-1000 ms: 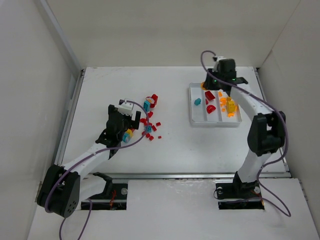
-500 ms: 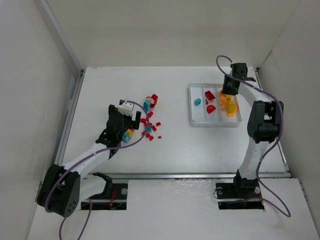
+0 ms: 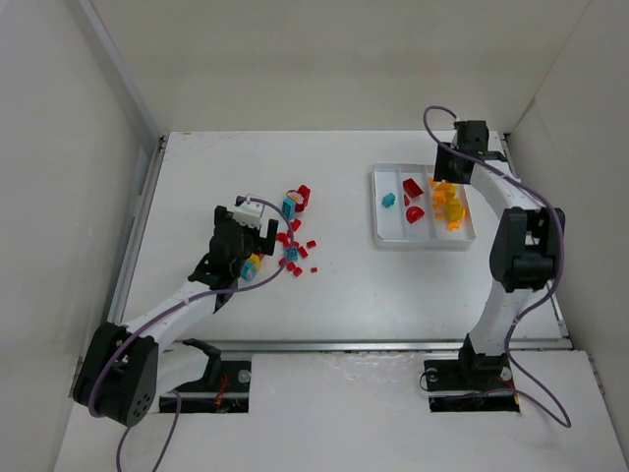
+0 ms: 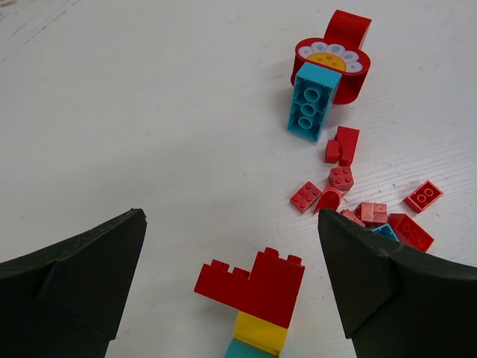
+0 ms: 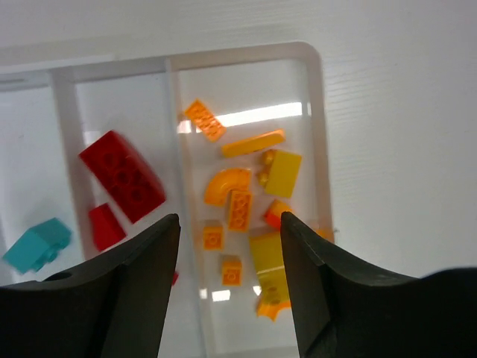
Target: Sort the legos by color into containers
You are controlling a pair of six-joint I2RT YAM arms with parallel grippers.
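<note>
Table (image 3: pixel 344 295): white and flat, filling the middle of my top view.

1. Upper right of the frame: I log one white tray (image 3: pixel 423 244) with three side-by-side compartments, sitting flat on the table.
2. Left of centre: loose legos (image 3: pixel 298 248) lie scattered straight on the surface. They are mostly small red bricks, with a teal one among them.
3. Upper right of my left wrist view, just beyond the scatter: a red flower piece (image 4: pixel 332 58), with a teal brick (image 4: pixel 309 101) touching its near side and a red curved piece (image 4: pixel 347 26) touching its far side.
4. Bottom centre of that view: a short stack (image 4: pixel 253 287), red, then yellow, then teal, apart from the scatter.
</note>
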